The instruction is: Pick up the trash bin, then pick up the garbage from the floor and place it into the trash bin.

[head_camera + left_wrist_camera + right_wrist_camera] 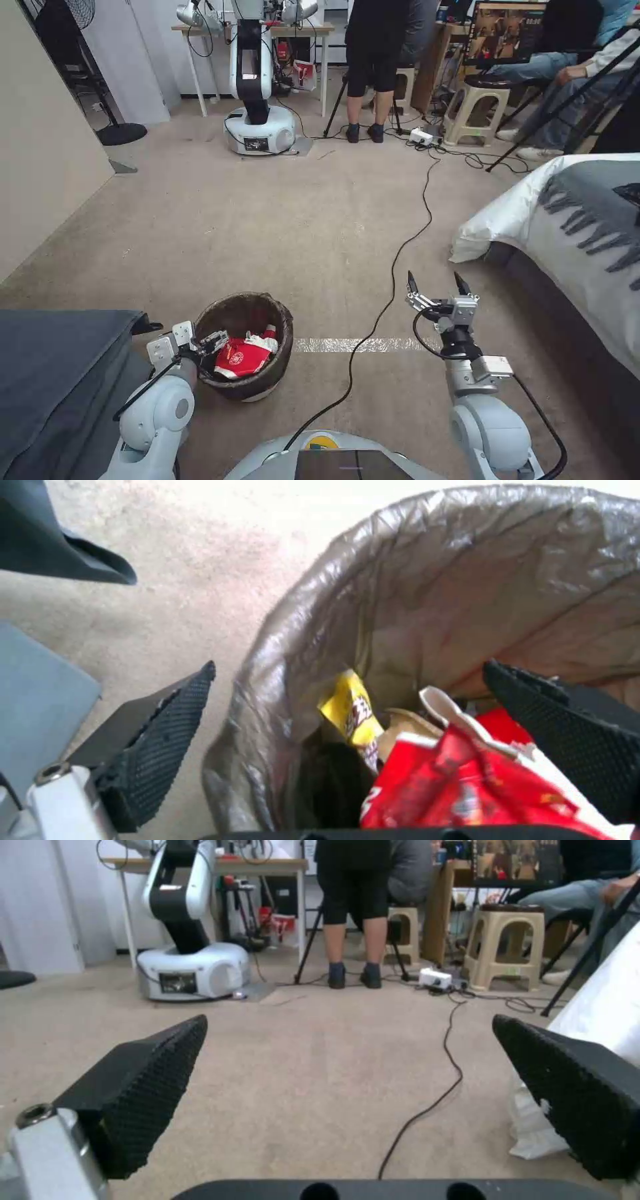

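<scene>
The trash bin, white with a dark bag over its rim, stands on the carpet at my front left. Inside lie pieces of garbage: crushed red-and-white paper cups, a yellow wrapper and a brown paper scrap. My left gripper is open and straddles the near rim of the bin, one finger outside, the other inside above the cups. My right gripper is open over bare carpet, nothing between its fingers.
A dark grey piece of furniture is close on my left. A bed with a white sheet is on the right. A black cable crosses the carpet over a tape strip. Another robot, stools and people are far ahead.
</scene>
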Available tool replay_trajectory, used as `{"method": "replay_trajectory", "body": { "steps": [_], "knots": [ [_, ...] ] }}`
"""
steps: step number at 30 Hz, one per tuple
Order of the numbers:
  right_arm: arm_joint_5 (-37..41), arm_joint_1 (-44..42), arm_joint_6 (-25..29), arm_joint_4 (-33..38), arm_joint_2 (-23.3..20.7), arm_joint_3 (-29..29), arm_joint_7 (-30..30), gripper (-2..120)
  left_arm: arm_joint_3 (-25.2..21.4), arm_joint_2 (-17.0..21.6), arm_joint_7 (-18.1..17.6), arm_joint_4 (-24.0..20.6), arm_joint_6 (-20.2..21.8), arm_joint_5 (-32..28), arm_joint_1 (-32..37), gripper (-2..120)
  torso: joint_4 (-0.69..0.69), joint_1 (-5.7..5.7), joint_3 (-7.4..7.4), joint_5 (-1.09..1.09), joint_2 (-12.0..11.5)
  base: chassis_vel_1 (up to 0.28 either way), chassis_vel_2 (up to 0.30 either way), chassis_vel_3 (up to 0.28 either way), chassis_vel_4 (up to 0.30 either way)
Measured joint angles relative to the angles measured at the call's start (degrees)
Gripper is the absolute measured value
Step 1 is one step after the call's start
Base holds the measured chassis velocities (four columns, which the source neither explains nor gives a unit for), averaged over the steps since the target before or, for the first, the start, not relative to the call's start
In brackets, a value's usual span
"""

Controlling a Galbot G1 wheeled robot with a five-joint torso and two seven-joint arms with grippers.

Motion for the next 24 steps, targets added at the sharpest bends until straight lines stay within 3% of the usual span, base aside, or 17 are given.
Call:
{"method": "replay_trajectory", "body": {
  "steps": [13, 22, 24],
  "knots": [
    [-0.16, 0.1, -0.29, -0.01, -0.14, -0.66, 0.11, 100, -1.84, 0.58, 0.92, -1.85, -0.04, 2.18, -0.09, 100, 0.0, 0.0, 0.0, 0.0, 0.0, 0.0, 0.0, 0.0, 0.0],
    [-0.18, 0.24, -0.56, 0.1, -0.17, -0.95, 0.25, 100, -2.58, 1.32, 1.63, -5.45, -0.07, 2.53, 0.55, 100, 0.0, 0.0, 0.0, 0.0, 0.0, 0.0, 0.0, 0.0, 0.0],
    [-0.14, 0.24, -0.85, 0.43, -0.17, -1.05, 0.34, 100, -3.19, 1.69, 3.89, -7.69, -0.2, 4.18, 1.32, 100, 0.0, 0.0, 0.0, 0.0, 0.0, 0.0, 0.0, 0.0, 0.0]
  ]
}}
